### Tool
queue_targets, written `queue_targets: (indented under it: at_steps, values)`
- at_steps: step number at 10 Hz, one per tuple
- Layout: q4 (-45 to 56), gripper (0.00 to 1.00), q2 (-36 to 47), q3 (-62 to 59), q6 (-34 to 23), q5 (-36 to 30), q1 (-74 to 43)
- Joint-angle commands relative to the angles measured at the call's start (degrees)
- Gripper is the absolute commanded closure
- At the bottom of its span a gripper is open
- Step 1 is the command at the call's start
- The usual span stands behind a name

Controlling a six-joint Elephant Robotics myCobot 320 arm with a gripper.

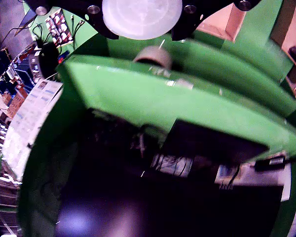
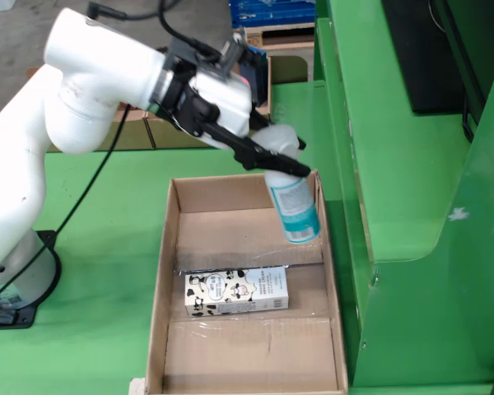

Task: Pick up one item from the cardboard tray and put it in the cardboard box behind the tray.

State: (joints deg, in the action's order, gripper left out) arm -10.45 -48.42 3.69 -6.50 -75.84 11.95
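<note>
Gripper [image 2: 273, 158] is seen closed around the white cap end of a teal-labelled bottle [image 2: 294, 206] in the fixed view; black fingers are clamped on the neck, bottle hangs tilted, base lowest. Bottle is held above the far right part of the cardboard tray [image 2: 166, 271], near the right wall; contact between base and tray floor cannot be told. The white arm [image 2: 82, 90] is seen entering from the left of that view.

In the gripper-mounted view only the bottle's round white cap [image 1: 141, 17] is shown close up at top centre, flanked by black gripper parts; finger opening cannot be judged there. The rest is blurred: green surfaces and dark shapes.

Shown only in the fixed view: a cow-print carton [image 2: 235, 292] lying flat on the tray floor, well apart from the bottle, and a cardboard box [image 2: 259, 76] behind the tray, partly hidden by the arm. Green tabletop [image 2: 107, 247] carries the tray.
</note>
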Motion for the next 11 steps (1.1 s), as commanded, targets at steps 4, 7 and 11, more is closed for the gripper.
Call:
queue_targets:
  at_steps: [4, 7, 11]
  values:
    - [-18.88, 1.00, 4.62, -3.69, -2.16, 21.01, 1.68]
    - [-18.89, 1.00, 4.62, -3.69, -2.16, 21.01, 1.68]
    - [-18.36, 1.00, 3.57, -3.69, -2.57, 15.78, 13.57]
